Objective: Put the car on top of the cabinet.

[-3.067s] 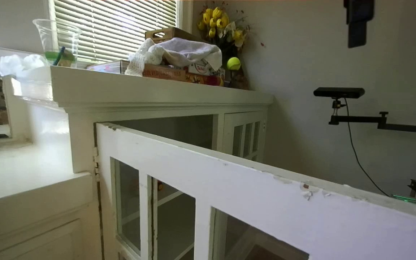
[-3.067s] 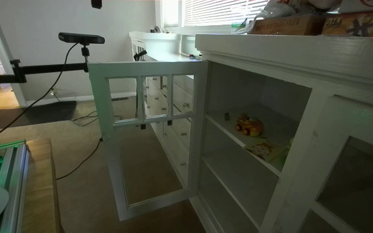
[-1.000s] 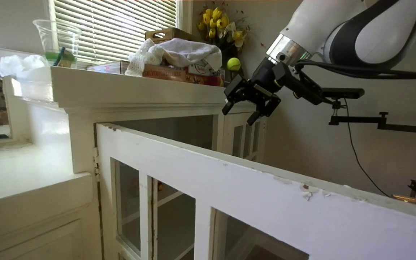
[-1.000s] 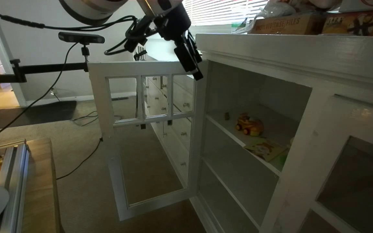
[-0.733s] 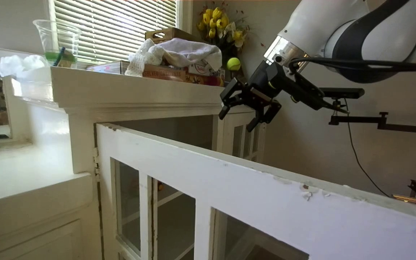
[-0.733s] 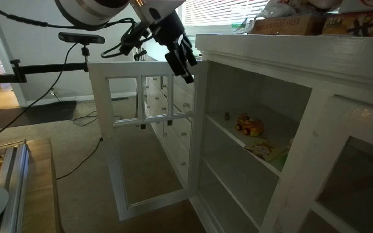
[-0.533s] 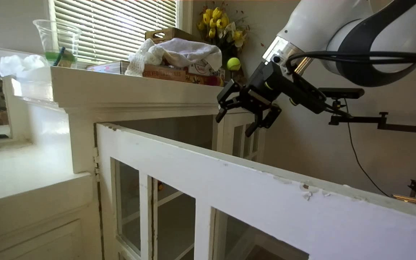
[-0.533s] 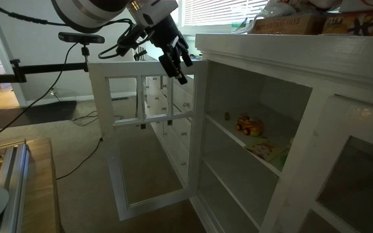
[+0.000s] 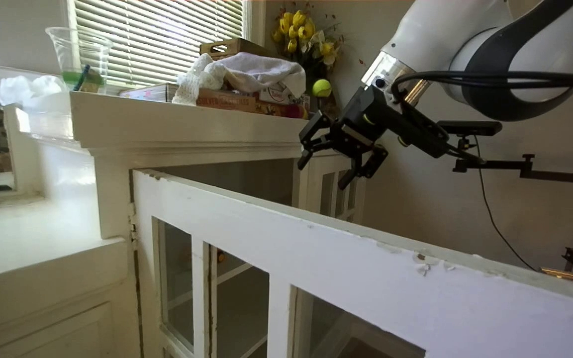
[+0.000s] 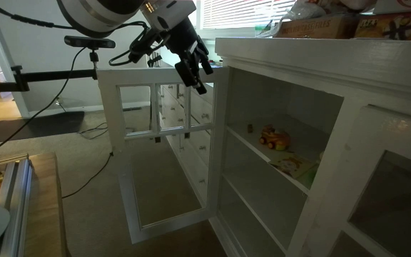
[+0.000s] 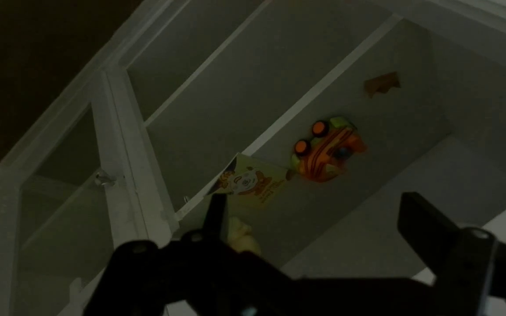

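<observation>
The orange car [image 10: 276, 138], with green and yellow parts, sits on the upper shelf inside the white cabinet [image 10: 298, 50]. In the wrist view the car [image 11: 328, 151] lies beyond the fingertips, near a yellow picture card [image 11: 257, 180]. My black gripper [image 9: 324, 171] hangs in the air outside the cabinet, tilted downward, its fingers spread wide around nothing. In an exterior view the gripper [image 10: 205, 79] is just above the top edge of the swung-out door, well apart from the car. The cabinet's flat top [image 9: 207, 117] carries boxes and a cloth.
The glass-paned door [image 9: 316, 248] juts out from the cabinet's front. A small brown piece [image 11: 382, 83] and a pale figure [image 11: 240, 237] share the car's shelf. On top stand a clear cup [image 9: 80, 59], a tennis ball [image 9: 322, 88] and yellow flowers [image 9: 299, 30].
The arm has come into view since the earliest frames. Over the last second the gripper moved down and sideways, then almost stopped. Car and door have not moved.
</observation>
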`<state>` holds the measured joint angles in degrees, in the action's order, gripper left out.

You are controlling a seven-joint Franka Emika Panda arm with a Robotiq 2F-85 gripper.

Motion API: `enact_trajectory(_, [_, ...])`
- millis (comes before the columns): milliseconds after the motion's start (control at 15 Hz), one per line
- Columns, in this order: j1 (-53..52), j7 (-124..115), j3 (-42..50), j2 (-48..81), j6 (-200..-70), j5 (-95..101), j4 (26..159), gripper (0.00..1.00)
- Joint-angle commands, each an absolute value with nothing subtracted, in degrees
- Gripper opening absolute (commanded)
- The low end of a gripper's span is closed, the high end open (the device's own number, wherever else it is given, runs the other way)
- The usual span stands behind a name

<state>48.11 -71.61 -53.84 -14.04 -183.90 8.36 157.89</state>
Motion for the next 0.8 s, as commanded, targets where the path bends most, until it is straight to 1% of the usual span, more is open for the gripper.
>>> enact_trajectory(0, [55.9, -73.4, -60.4, -15.5, -185.2, 8.9, 157.9, 1.00])
enact_trajectory(400, [72.1, -75.4, -76.4, -16.3, -185.5, 8.0, 156.4, 1.00])
enact_trajectory(733, [88.8, -76.3, -93.5, -16.9, -187.5, 8.1, 152.5, 1.00])
